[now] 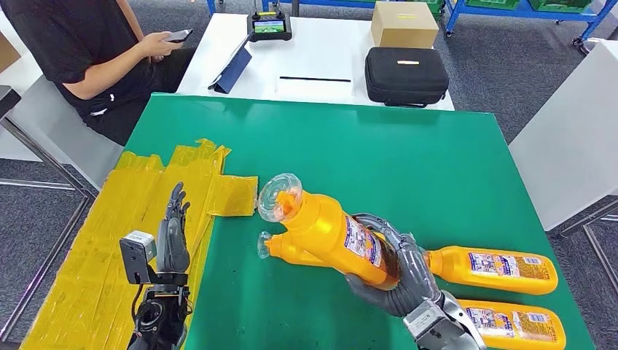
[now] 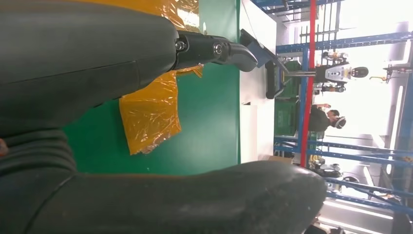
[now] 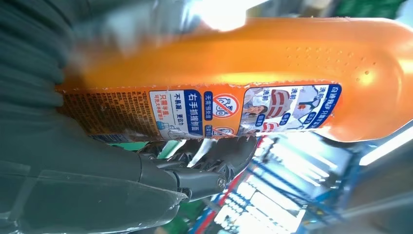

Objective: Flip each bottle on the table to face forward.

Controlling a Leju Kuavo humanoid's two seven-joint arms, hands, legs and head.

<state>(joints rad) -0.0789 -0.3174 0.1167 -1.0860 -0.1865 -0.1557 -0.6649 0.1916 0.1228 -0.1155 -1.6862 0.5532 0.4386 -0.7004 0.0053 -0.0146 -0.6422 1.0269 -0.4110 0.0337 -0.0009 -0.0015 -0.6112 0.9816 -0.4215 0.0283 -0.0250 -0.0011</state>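
Chinese-labelled orange bottle (image 3: 253,73) in right robot hand (image 1: 397,273)

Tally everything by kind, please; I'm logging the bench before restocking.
Orange bottles: 4, one held by the right hand, three lying on the green table
Black cases: 1
Cardboard boxes: 1
Remote controllers: 1
Tablets in folding covers: 1
Total: 8

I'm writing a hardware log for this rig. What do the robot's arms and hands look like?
Left hand: dark grey, slender segmented fingers, with a small grey box camera at the black wrist. Right hand: grey metallic fingers on a silver wrist. The wrist views show a ribbed grey cover and thick grey thumb.
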